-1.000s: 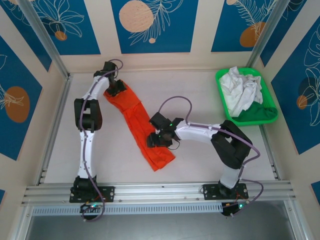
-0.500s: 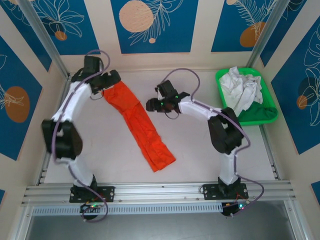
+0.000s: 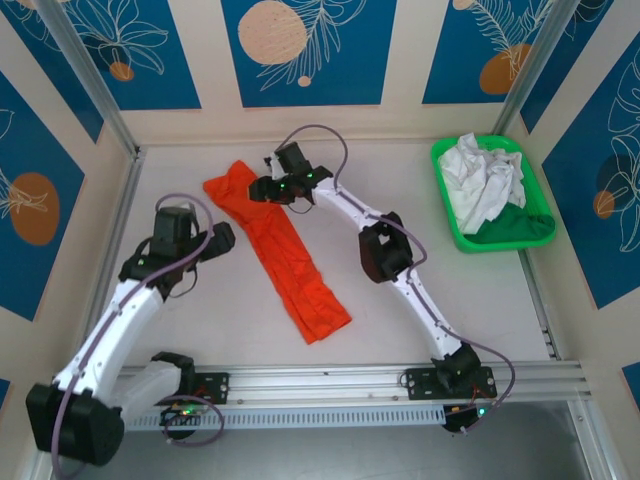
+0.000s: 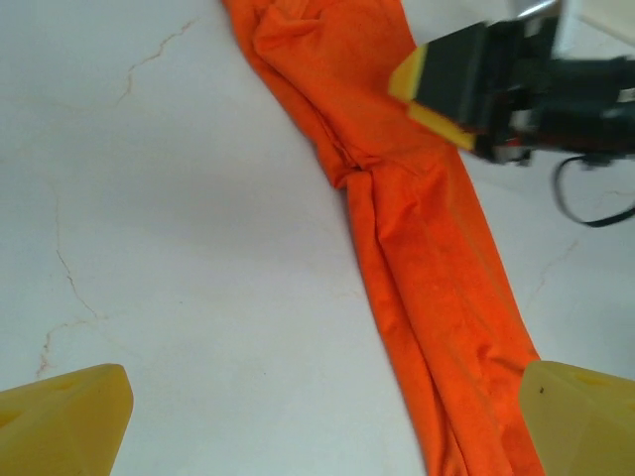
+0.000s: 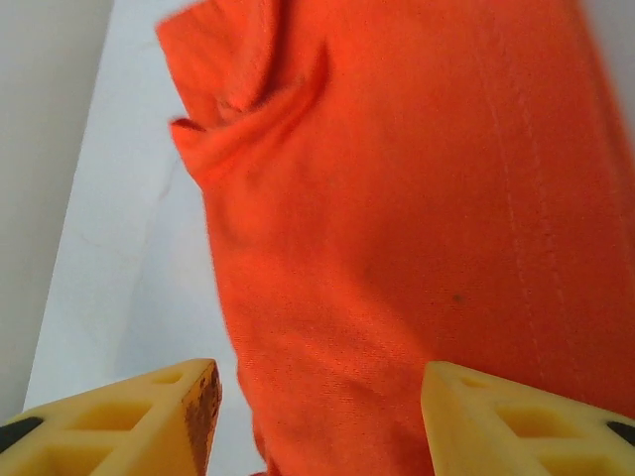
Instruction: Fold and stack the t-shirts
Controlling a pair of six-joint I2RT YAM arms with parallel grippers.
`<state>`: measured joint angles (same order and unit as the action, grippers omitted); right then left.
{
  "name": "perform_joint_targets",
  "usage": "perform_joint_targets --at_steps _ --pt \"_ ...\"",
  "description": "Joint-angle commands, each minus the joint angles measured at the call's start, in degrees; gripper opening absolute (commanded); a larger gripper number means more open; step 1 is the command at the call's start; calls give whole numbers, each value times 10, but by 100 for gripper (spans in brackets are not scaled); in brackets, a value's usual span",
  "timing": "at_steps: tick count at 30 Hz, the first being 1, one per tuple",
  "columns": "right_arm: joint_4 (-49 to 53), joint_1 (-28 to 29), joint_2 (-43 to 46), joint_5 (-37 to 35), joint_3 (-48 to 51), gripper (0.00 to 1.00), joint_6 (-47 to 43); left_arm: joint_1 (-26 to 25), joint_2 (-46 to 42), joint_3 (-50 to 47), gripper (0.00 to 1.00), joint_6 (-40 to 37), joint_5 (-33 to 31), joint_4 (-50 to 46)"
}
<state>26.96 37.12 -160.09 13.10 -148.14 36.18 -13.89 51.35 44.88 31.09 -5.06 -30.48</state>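
The orange-red t-shirt [image 3: 290, 255] lies as a long narrow strip running diagonally from far left to near middle of the table. My right gripper [image 3: 262, 188] hovers over its far end, jaws open, orange cloth [image 5: 397, 218] beneath and between the fingertips [image 5: 139, 416]. To the left of the strip my left gripper [image 3: 222, 238] stands wide open and holds nothing. In the left wrist view the strip [image 4: 417, 238] runs past my left gripper [image 4: 322, 436], and the right gripper [image 4: 476, 84] is at the top. The white t-shirt [image 3: 485, 180] lies crumpled in the tray.
The green plastic tray [image 3: 530, 228] sits at the far right, against the right frame rail. A metal rail [image 3: 320, 380] runs along the near edge. Bare white tabletop [image 3: 430, 250] lies between the orange strip and the tray.
My left gripper let go of the orange shirt's far end, opened wide and pulled back toward the near left. My right gripper moved from the strip's middle up to its far end.
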Motion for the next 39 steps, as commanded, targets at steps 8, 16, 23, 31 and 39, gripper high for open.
perform_joint_targets --at_steps 8,16,23,31,39 --pt "37 -32 65 -149 113 59 66 -41 42 -12 100 -6 5 29" --pt "-14 -75 200 -270 311 59 96 -125 117 -10 100 -22 14 77" --pt "-94 -111 300 -199 425 74 48 -169 183 -3 100 -4 55 125" --pt "-229 -146 502 -105 651 82 -79 -176 233 0 100 47 124 164" --pt "-218 -110 729 -171 877 82 -276 -104 253 9 100 29 152 152"
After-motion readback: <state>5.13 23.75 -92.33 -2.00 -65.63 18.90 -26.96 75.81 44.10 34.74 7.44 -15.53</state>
